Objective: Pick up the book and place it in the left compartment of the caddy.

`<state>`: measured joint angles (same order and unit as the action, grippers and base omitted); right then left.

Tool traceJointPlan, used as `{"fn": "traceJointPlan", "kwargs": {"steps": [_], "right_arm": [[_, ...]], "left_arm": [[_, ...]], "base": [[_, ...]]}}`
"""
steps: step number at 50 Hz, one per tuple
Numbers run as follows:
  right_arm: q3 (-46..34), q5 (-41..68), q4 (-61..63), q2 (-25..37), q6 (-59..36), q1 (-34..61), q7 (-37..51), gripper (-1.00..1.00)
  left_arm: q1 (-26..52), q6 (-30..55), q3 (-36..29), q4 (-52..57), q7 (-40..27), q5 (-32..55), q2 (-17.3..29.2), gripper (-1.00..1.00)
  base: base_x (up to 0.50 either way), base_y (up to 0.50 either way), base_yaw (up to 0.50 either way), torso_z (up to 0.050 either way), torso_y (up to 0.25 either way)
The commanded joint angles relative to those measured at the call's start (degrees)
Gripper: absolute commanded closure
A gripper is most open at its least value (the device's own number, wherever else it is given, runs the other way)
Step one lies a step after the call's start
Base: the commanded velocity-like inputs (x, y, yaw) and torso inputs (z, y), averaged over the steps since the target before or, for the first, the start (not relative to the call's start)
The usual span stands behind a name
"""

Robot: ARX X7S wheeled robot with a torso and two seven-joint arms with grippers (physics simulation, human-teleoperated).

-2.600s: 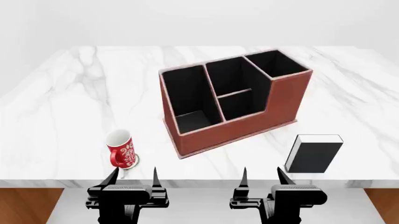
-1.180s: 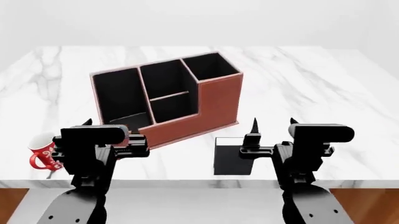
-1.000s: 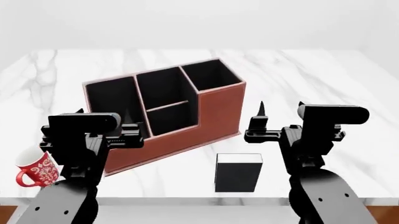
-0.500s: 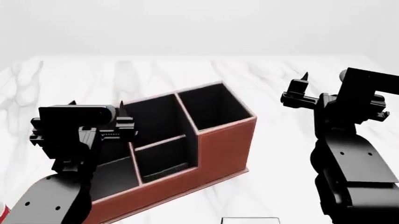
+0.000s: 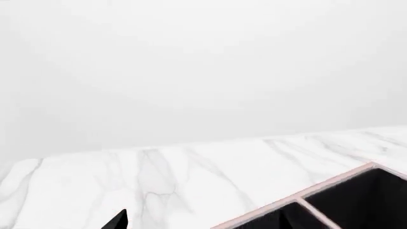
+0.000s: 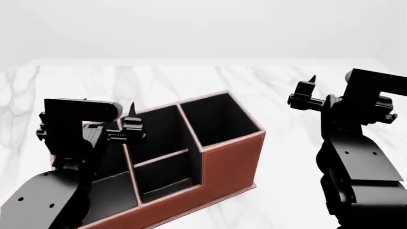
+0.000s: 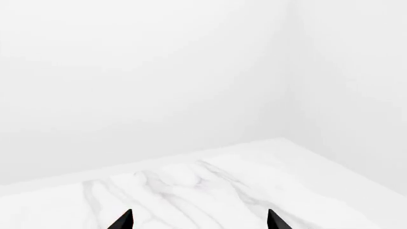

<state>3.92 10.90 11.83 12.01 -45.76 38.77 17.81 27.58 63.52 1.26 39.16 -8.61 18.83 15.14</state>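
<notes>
Centrally, reddish-brown caddy (image 6: 219, 160), black interior, stepped front, pale rim edging

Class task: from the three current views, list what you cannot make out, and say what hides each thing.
- Book: in no view.
- Left compartment: head view, mostly behind the left arm.
- Left gripper: head view, edge-on; left wrist view, only the two tips, spread wide apart.
- Caddy: left wrist view, cut by the frame edge.
</notes>
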Motion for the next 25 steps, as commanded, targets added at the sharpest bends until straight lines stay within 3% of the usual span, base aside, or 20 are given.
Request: {"fn": "traceJointPlan", "kwargs": {"steps": [1, 5, 7, 9, 12, 16, 21, 25], "right_arm": [[-0.9, -0.1, -1.1, 0.4, 0.1, 0.3, 0.0, -1.0], [-1.0, 0.0, -1.3, 0.4, 0.2, 0.4, 0.0, -1.0], [-1.0, 0.2, -1.7, 0.3, 0.4, 0.4, 0.0, -1.0], [-1.2, 0.2, -1.9, 0.3, 0.5, 0.4, -0.1, -1.0], [-1.6, 0.2, -2.1, 0.4, 0.7, 0.3, -0.2, -1.0], [-1.9, 0.2, -2.1, 0.5, 0.7, 0.2, -0.3, -1.0], [-2.1, 0.4, -2.3, 0.7, 0.7, 0.3, -0.4, -1.0], [-2.3, 0.5, -2.5, 0.8, 0.5, 0.7, -0.4, -1.0]], "left_arm": [[13.1, 25.9, 4.1, 6.2, 9.2, 14.8, 1.5, -1.0], [20.0, 26.4, 3.7, -1.8, -10.1, 49.2, 10.6, -1.0], [23.1, 25.8, -0.3, -2.9, -12.4, 61.3, 13.8, -1.0], [24.9, 25.6, -0.9, -5.6, -13.8, 67.2, 14.4, -1.0], [26.2, 24.4, -1.6, -3.6, -8.9, 69.8, 16.3, -1.0], [27.7, 22.9, -1.6, -5.5, -8.5, 76.9, 17.9, -1.0], [32.6, 19.3, -7.6, -12.4, -12.6, 92.1, 20.7, -1.0], [35.0, 19.3, -9.7, -14.7, -10.7, 92.8, 18.7, -1.0]], "base": [[0.0, 0.0, 0.0, 0.0, 0.0], [0.0, 0.0, 0.0, 0.0, 0.0], [0.0, 0.0, 0.0, 0.0, 0.0], [0.0, 0.0, 0.0, 0.0, 0.0], [0.0, 0.0, 0.0, 0.0, 0.0], [0.0, 0.0, 0.0, 0.0, 0.0], [0.0, 0.0, 0.0, 0.0, 0.0], [0.0, 0.0, 0.0, 0.0, 0.0]]}}
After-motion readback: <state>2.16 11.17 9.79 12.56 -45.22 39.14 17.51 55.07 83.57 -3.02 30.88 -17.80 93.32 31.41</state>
